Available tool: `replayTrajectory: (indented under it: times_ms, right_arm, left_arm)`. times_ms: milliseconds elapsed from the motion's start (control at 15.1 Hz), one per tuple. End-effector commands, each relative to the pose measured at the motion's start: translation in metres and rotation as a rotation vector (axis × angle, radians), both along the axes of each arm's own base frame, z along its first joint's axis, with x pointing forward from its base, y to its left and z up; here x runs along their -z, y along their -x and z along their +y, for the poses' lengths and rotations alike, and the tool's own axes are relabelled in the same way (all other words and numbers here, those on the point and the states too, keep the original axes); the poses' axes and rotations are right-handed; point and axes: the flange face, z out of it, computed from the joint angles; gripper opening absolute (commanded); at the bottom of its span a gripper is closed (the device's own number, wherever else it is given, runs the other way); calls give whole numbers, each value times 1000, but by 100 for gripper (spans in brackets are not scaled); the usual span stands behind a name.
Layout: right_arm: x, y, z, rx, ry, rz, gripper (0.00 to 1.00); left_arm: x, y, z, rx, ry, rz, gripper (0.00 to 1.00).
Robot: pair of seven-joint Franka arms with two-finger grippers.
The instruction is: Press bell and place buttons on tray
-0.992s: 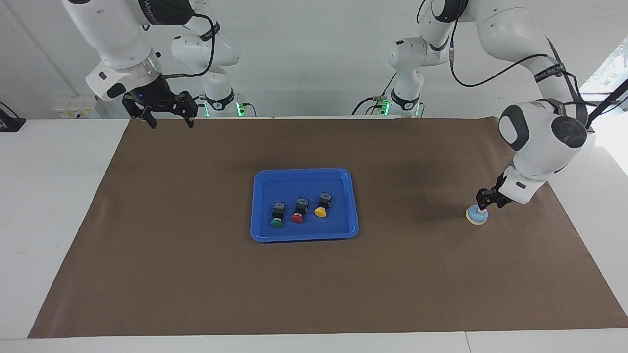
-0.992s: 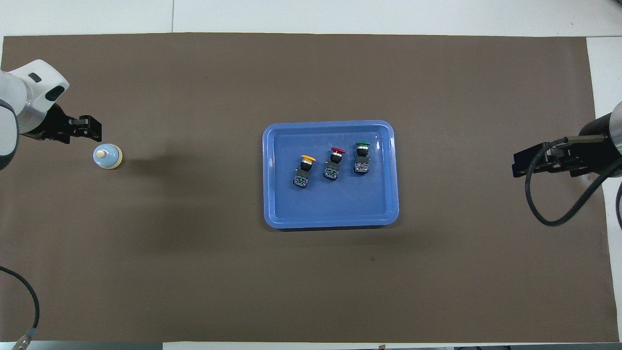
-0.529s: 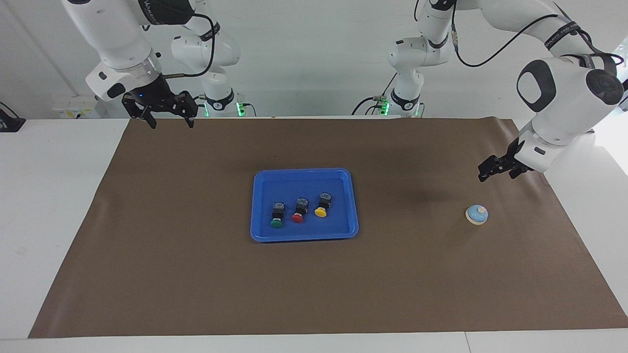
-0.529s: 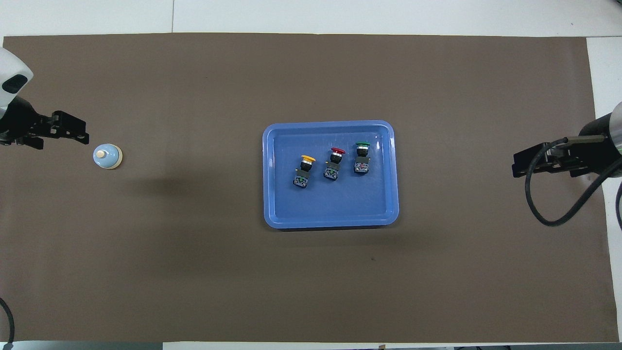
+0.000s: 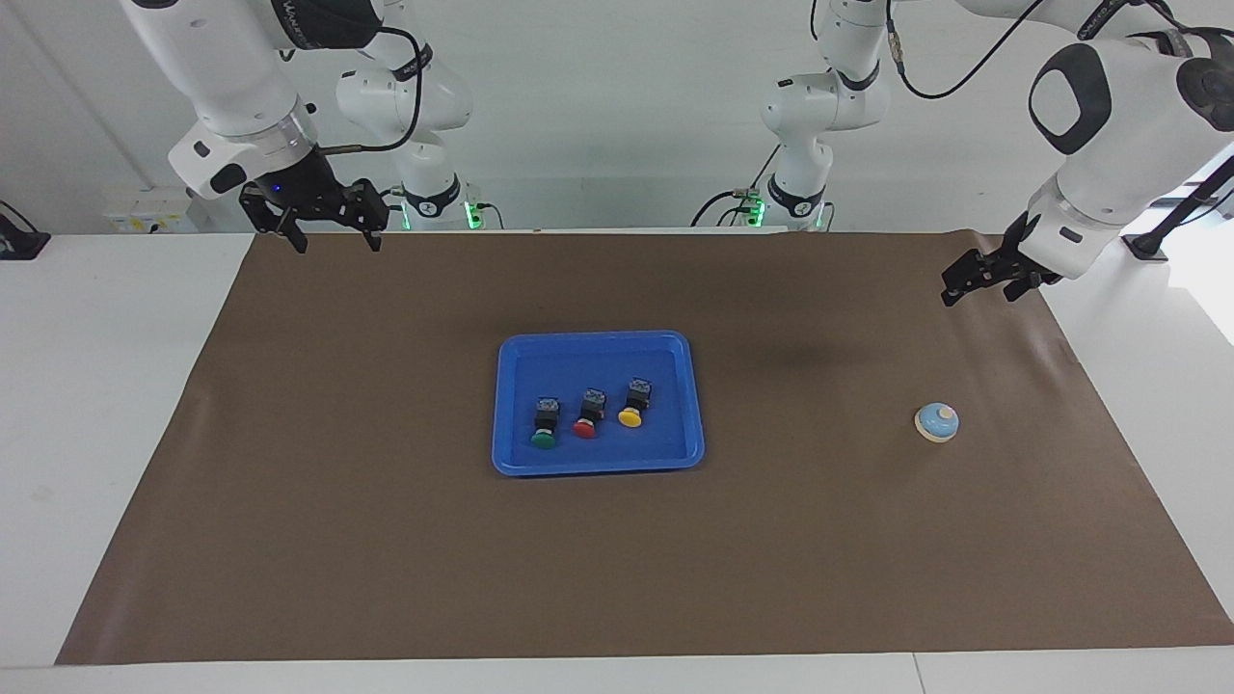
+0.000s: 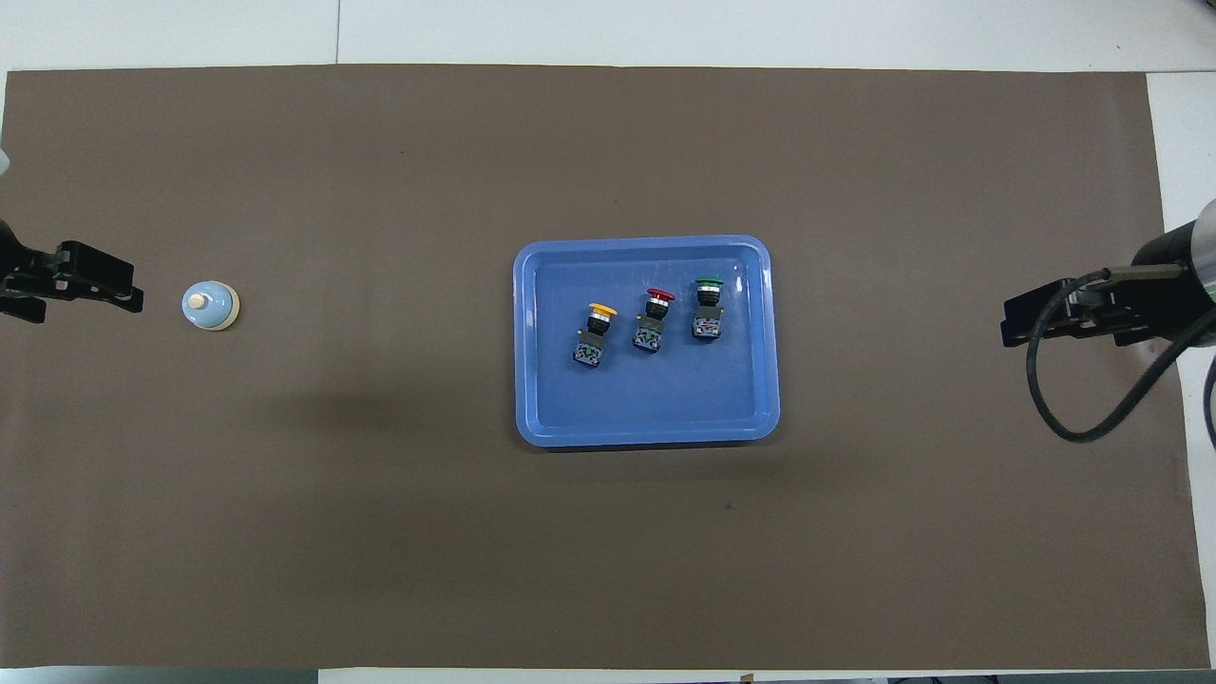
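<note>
The blue tray (image 5: pixel 598 338) (image 6: pixel 646 244) lies mid-table on the brown mat. Three buttons lie in it in a row: yellow (image 5: pixel 631 405) (image 6: pixel 596 334), red (image 5: pixel 587 414) (image 6: pixel 654 321) and green (image 5: pixel 545 424) (image 6: pixel 707 309). The light-blue bell (image 5: pixel 937 421) (image 6: pixel 210 306) sits alone on the mat toward the left arm's end. My left gripper (image 5: pixel 978 294) (image 6: pixel 123 294) hangs open and empty, high over the mat's edge at that end, well clear of the bell. My right gripper (image 5: pixel 337 243) (image 6: pixel 1012 323) waits open and empty over the middle of the mat's edge at the right arm's end.
A brown mat (image 5: pixel 386 540) covers most of the white table (image 5: pixel 96 386). A black cable (image 6: pixel 1064 399) loops down from the right arm's wrist.
The left gripper has lifted off the bell and swung up and away toward the table's end. The bell, tray, buttons and right arm have not moved.
</note>
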Motion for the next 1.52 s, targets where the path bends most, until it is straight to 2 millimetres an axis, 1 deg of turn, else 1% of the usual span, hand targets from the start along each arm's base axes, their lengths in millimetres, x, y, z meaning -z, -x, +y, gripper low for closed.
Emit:
replayTrajectory:
  times_ms: [0,66,198,463,595,661,860,1058,1124,1323,1455]
  right_arm:
    - [0,6,-3,15,18,-3,100]
    - [0,5,-6,21,18,-3,100]
    - [0,6,-12,29,17,-1,100]
    - [-5,-5,-17,18,36,-28,100]
    - [-11,-12,-20,-5,66,-46,100]
    - [-13,-13,-21,-3,67,-46,100]
    - [-2,-15,-23,0,71,-21,100]
    - [-3,-11,-23,3,61,4,100]
    - [-4,-11,-27,12,52,5,100]
    - [-5,-11,-21,9,12,12,100]
    - [-5,-11,-21,9,12,12,100]
  left_arm:
    - [-16,3,-18,29,-15,15,100]
    - [-24,7,-28,46,-16,6,100]
    - [-29,10,-25,41,-21,0,100]
    - [-34,12,-29,48,-24,-5,100]
    - [-44,16,-32,68,-43,-39,100]
    - [-44,14,-32,71,-45,-51,100]
    - [-45,13,-32,71,-48,-62,100]
    - [-45,13,-33,72,-46,-63,100]
    - [-44,12,-33,73,-46,-63,100]
    - [-45,12,-34,74,-44,-68,100]
    - [-45,14,-33,72,-41,-63,100]
